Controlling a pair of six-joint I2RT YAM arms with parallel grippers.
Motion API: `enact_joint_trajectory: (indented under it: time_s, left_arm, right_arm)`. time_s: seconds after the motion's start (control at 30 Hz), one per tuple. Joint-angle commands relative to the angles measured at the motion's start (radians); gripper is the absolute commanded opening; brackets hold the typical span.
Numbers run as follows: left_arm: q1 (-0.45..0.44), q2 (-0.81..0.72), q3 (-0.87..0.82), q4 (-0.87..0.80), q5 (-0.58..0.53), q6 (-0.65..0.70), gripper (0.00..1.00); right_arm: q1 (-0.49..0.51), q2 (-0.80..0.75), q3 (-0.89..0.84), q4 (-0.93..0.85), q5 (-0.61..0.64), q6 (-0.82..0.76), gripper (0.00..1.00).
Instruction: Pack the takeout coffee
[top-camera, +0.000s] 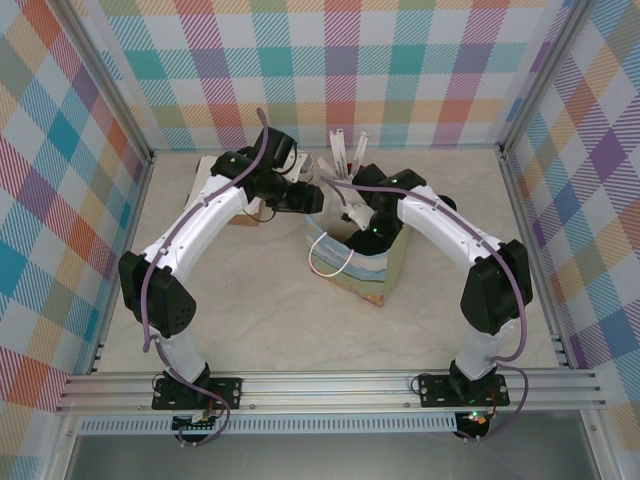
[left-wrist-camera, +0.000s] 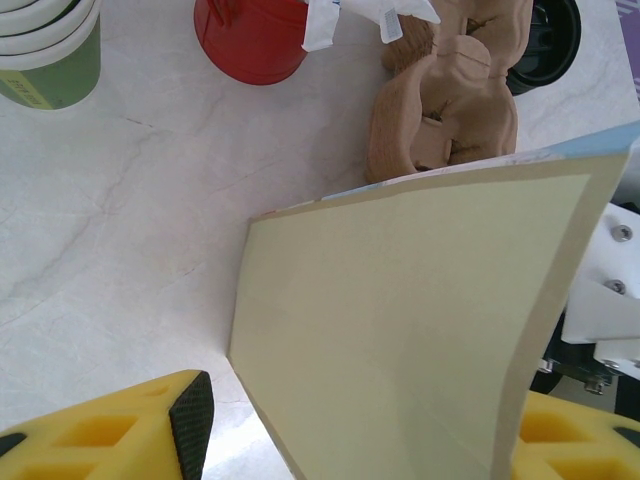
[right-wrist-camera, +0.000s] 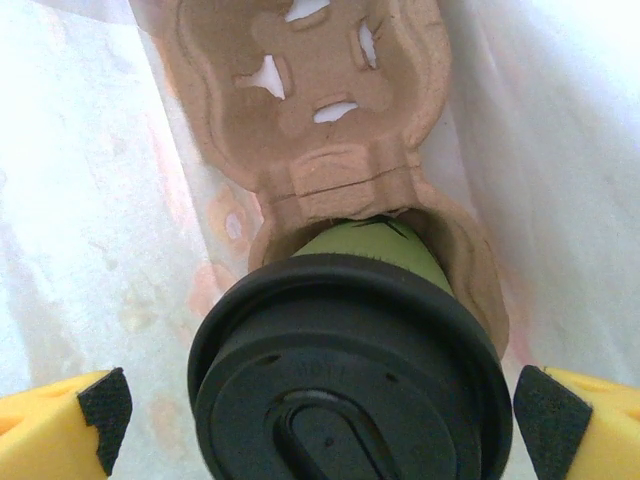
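Note:
The takeout coffee (right-wrist-camera: 350, 380), an olive-green cup with a black lid, sits in a brown pulp carrier (right-wrist-camera: 310, 110) inside the paper bag (top-camera: 365, 270). My right gripper (right-wrist-camera: 325, 415) reaches down into the bag and is open. Its pads (right-wrist-camera: 105, 410) stand on either side of the lid, apart from it. My left gripper (left-wrist-camera: 375, 430) is at the bag's far-left top edge. It straddles a cream wall of the bag (left-wrist-camera: 420, 330), and a gap shows between the left pad (left-wrist-camera: 192, 420) and that wall. In the top view the right gripper is in the bag's mouth, apart from the left one at the edge.
Behind the bag stand a red cup (left-wrist-camera: 250, 40) of white sticks, a stack of lidless green cups (left-wrist-camera: 50, 60), another pulp carrier (left-wrist-camera: 445, 100) and a black lid (left-wrist-camera: 545, 45). A pale box (top-camera: 222, 195) lies under the left arm. Metal frame rails edge the table.

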Motion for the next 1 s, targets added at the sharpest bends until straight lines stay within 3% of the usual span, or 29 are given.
enact_joint_trajectory:
  time_s: [0.0, 0.97]
  left_arm:
    - [0.010, -0.012, 0.011, -0.011, 0.015, -0.002, 0.59]
    - [0.011, 0.004, 0.075, -0.024, 0.033, -0.007, 0.70]
  right_arm:
    - [-0.006, -0.039, 0.039, -0.047, -0.013, 0.010, 1.00]
    - [-0.005, -0.138, 0.271, -0.183, 0.019, 0.066, 1.00]
